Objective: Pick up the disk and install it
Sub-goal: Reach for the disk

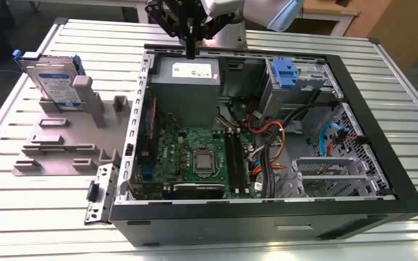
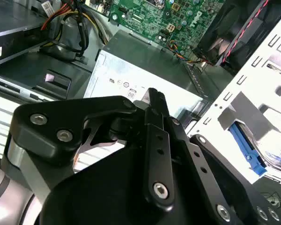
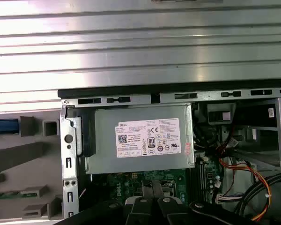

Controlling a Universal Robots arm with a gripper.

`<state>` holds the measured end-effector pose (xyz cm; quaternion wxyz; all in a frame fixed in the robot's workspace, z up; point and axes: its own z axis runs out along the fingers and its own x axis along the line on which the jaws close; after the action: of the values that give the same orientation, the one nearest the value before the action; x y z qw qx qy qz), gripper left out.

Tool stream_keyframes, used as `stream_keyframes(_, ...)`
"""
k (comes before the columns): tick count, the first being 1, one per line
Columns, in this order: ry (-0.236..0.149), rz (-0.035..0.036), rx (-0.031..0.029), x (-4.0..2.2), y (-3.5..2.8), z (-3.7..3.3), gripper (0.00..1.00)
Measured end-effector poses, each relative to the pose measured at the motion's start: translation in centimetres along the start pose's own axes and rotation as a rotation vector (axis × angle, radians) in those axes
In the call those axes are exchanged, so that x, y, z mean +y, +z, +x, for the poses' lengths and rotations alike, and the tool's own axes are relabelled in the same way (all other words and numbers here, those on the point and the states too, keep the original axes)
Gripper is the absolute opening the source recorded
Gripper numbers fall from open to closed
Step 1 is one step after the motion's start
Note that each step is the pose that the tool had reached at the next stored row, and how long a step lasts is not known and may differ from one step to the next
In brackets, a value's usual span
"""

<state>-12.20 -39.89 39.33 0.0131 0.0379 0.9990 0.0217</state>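
One disk (image 1: 53, 81) well apart from claw (image 1: 191, 53)

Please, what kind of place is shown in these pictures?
Probably a robotics lab or workshop: an open computer case on a ribbed metal table, a disk standing in a grey holder beside it, and a robot claw above the case.

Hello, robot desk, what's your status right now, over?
Tool shut, empty, above the grey metal box. Disk upright in grey stand, exterior view's left, untouched. Case wall between them.
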Motion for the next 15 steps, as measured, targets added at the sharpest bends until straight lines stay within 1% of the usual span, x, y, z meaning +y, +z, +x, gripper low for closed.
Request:
stream_keyframes(2,0.000,0.0000,0.0000,0.00,0.00,0.05,0.11)
stream_keyframes(3,0.000,0.0000,0.0000,-0.02,0.00,0.33,0.11)
stream_keyframes(15,0.000,0.0000,0.0000,-0.04,-0.01,0.58,0.11)
